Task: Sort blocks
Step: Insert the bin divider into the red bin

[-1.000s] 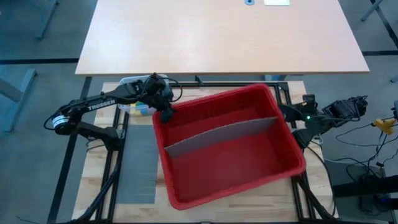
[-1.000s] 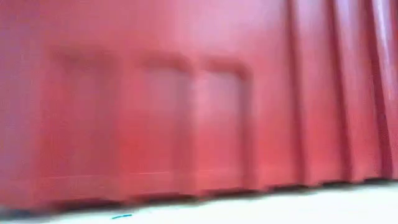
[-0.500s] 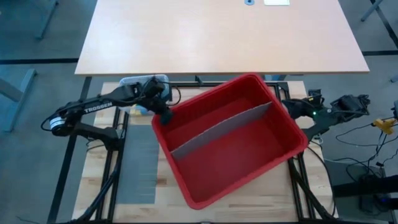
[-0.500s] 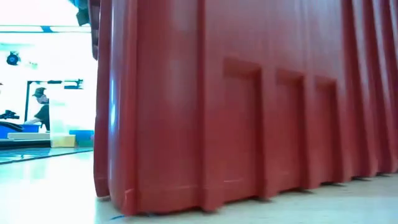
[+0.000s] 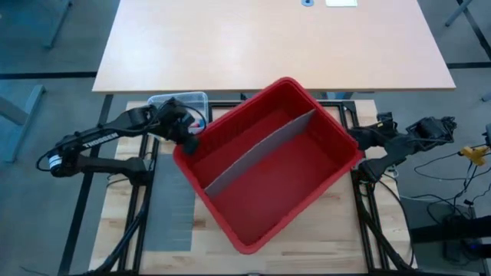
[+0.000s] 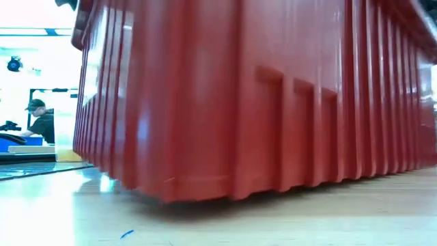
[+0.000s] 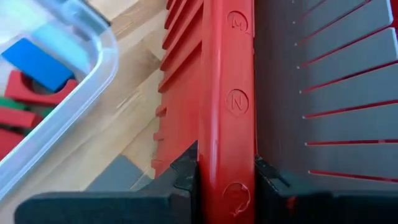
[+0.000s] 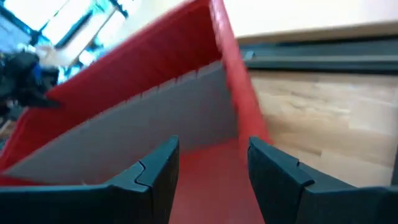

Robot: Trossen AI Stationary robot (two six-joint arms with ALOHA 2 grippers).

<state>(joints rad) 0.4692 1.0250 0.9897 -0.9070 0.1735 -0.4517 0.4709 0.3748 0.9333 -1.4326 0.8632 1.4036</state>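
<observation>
Since the bin sits skewed across the tabletop, here is how I read it from my desk:

Left tool: my left tool (image 7: 227, 180) is clenched on the rim of the red bin (image 5: 322, 138) at its left corner, one finger outside the wall and one inside. I judge that pinch is what lets me drag or swing the bin.

Right tool: my right tool (image 8: 211, 165) is released, fingers spread, just beside the bin's right corner and holding nothing. The rim looks to run between the fingers, but I cannot tell if they touch it.

Bin: it rests on the tabletop (image 6: 287, 219), rotated, with a grey divider panel (image 5: 257, 153) running lengthwise. Both compartments look bare of blocks.

Blocks: the blocks (image 7: 31, 81), red, blue and green where I can see them, lie in a small clear tub (image 7: 93, 74) just beside the bin's left corner, not yet sorted.

Step in hand: positioning the bin, I judge, so the tub and both compartments fall within reach.

Risk: turning the bin further could nudge the tub.
</observation>
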